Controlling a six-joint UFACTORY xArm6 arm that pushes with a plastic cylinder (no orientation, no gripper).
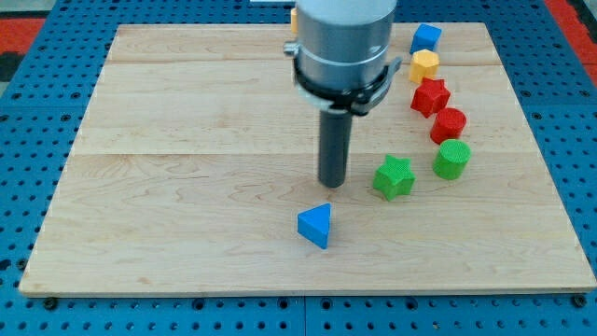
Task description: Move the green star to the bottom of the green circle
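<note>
The green star (394,177) lies on the wooden board right of centre. The green circle (451,160) stands just to its right and slightly nearer the view's top, a small gap apart. My tip (332,184) rests on the board just left of the green star, with a narrow gap between them. The dark rod rises from it to the grey arm body (342,42) at the view's top.
A blue triangle (315,225) lies below my tip. A column of blocks runs up from the green circle: a red circle (449,124), a red star (430,96), a yellow block (424,65), a blue block (426,38). The board's right edge (546,159) is near.
</note>
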